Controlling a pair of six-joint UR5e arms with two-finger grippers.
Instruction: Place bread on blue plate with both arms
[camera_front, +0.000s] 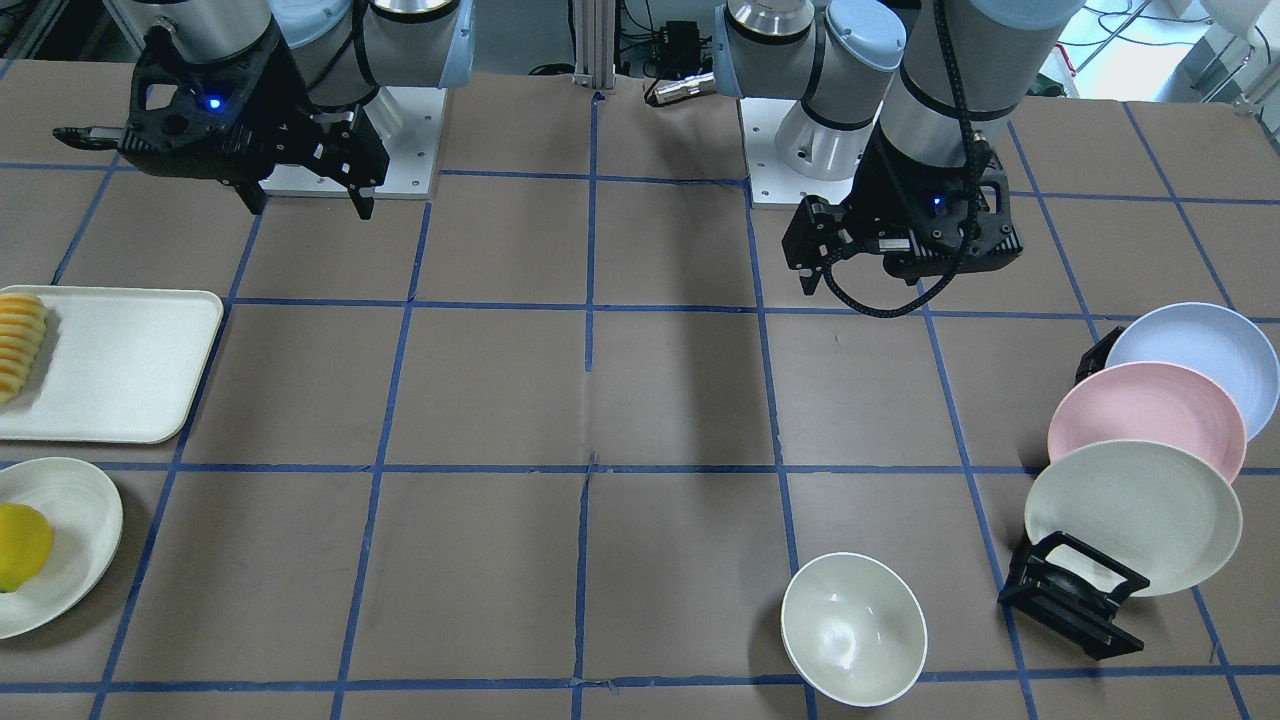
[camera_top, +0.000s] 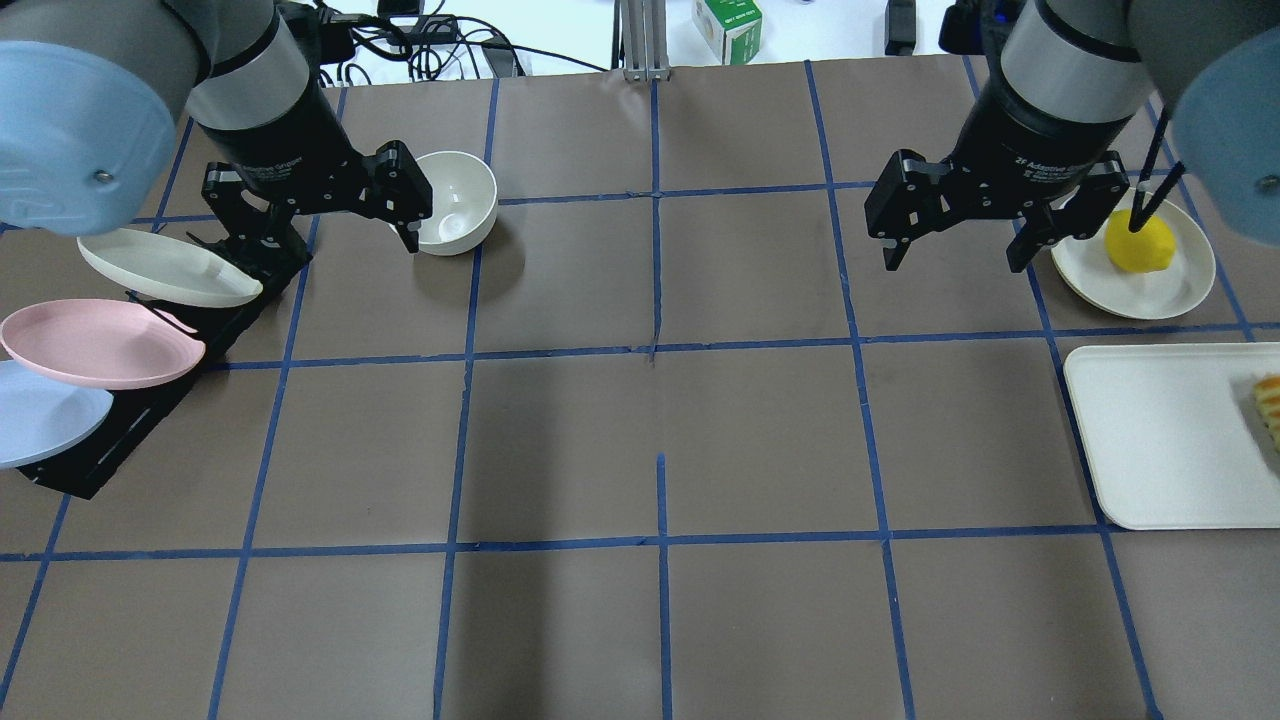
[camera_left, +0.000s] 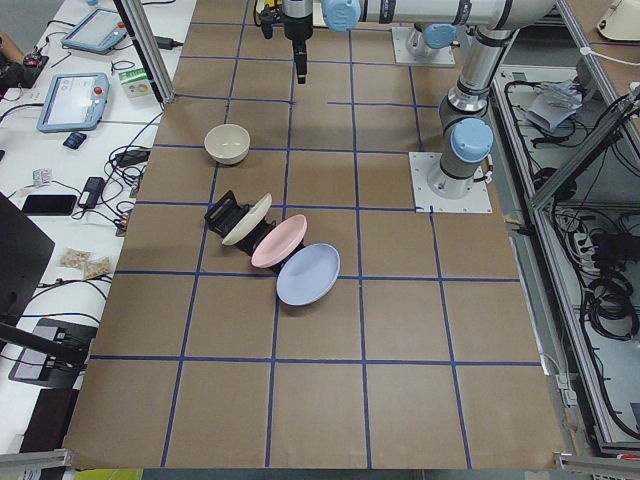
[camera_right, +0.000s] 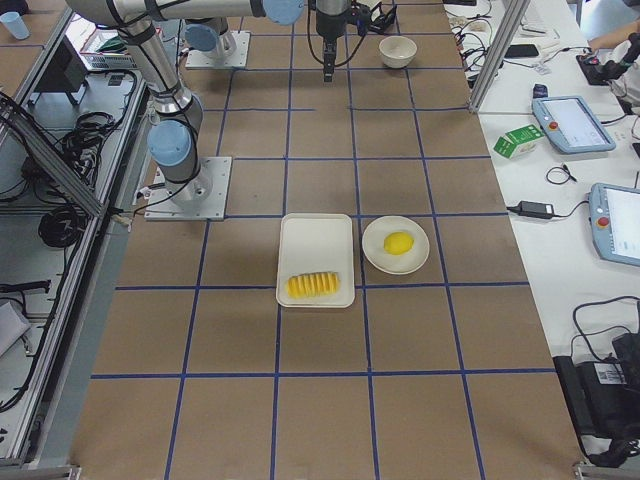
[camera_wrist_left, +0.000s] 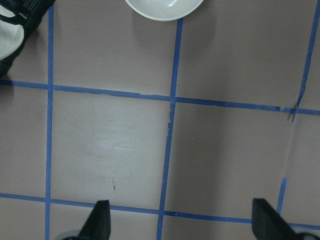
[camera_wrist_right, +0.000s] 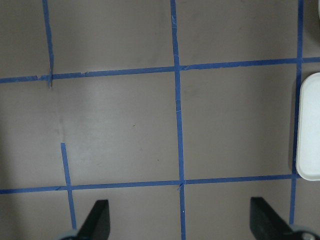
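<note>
The bread (camera_front: 20, 345) lies at one end of a white tray (camera_front: 130, 370); it also shows in the overhead view (camera_top: 1268, 405) and the right side view (camera_right: 313, 286). The blue plate (camera_front: 1195, 355) leans in a black rack (camera_front: 1070, 595) behind a pink plate and a cream plate; it also shows in the overhead view (camera_top: 45, 425). My left gripper (camera_top: 325, 235) is open and empty above the table, well away from the rack and a white bowl. My right gripper (camera_top: 952, 262) is open and empty above the table, well away from the lemon plate. Both wrist views show spread fingertips (camera_wrist_left: 100, 222) (camera_wrist_right: 100, 220) over bare mat.
A white bowl (camera_top: 455, 200) stands well away from my left gripper. A lemon (camera_top: 1138, 242) sits on a cream plate (camera_top: 1190, 290) beyond the tray (camera_top: 1160, 440). The pink plate (camera_front: 1145, 415) and cream plate (camera_front: 1130, 515) lean in the rack. Blue tape lines cross the brown mat.
</note>
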